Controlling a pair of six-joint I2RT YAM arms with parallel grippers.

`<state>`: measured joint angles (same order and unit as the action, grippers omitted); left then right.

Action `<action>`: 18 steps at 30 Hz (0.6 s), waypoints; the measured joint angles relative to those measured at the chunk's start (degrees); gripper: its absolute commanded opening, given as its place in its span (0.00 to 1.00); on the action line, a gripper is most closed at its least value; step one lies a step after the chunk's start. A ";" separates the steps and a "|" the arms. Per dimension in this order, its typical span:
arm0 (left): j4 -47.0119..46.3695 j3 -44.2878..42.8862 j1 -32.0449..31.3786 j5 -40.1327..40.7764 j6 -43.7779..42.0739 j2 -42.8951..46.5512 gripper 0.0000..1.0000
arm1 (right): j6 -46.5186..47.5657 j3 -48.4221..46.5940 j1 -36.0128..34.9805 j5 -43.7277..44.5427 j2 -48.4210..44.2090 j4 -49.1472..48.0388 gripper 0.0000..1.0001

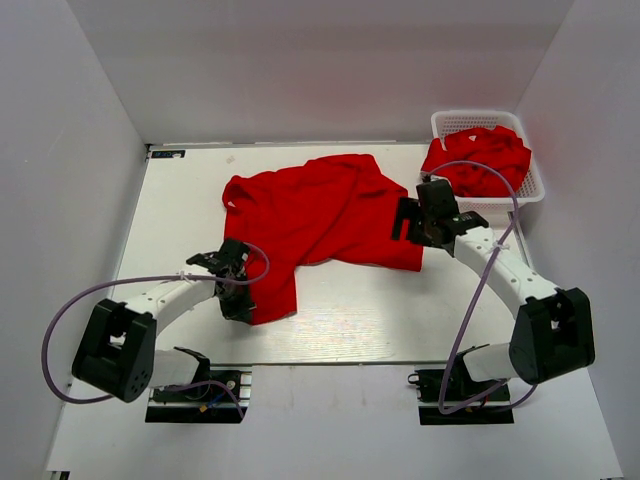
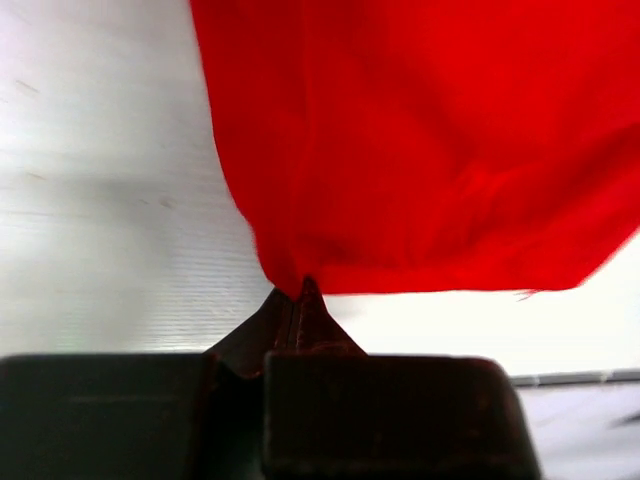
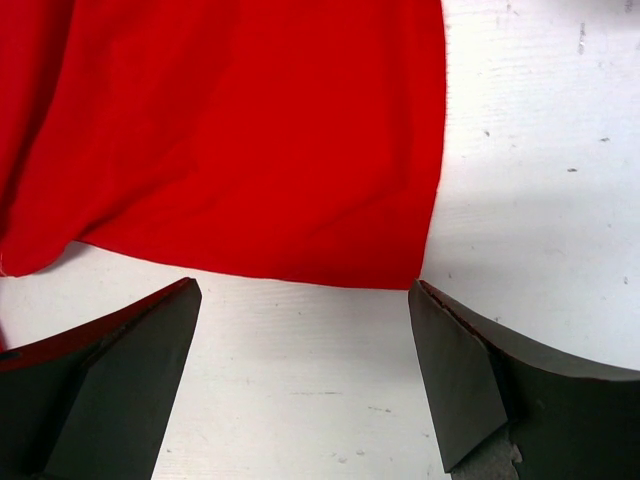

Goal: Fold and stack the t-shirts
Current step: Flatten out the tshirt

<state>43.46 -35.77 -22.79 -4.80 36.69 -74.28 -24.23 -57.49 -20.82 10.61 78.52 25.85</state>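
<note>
No writing, brand, number or sign can be read in any of the views. A small dark tag (image 1: 168, 154) at the far left corner of the bench (image 1: 340, 320) is too small to make out.

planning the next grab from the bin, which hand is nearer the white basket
Right. The right hand is open beside the near-left corner of the basket; the left hand is across the table, shut on a corner of the spread t-shirt.
</note>
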 measured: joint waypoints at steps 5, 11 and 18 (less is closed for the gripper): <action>0.44 -4.81 0.00 2.71 -0.90 4.92 0.00 | -0.50 0.70 0.24 0.94 -2.64 0.81 0.90; 0.48 -8.79 0.00 3.56 -1.92 7.10 0.00 | -2.97 3.43 0.72 3.02 -4.22 2.29 0.90; 1.60 -8.87 0.00 3.93 -2.80 6.99 0.00 | -7.39 7.82 2.60 5.60 -4.04 5.27 0.90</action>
<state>45.06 -44.64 -22.79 -0.86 33.89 -67.29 -31.62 -49.67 -18.22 16.21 74.48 31.11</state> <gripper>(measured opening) 0.025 0.904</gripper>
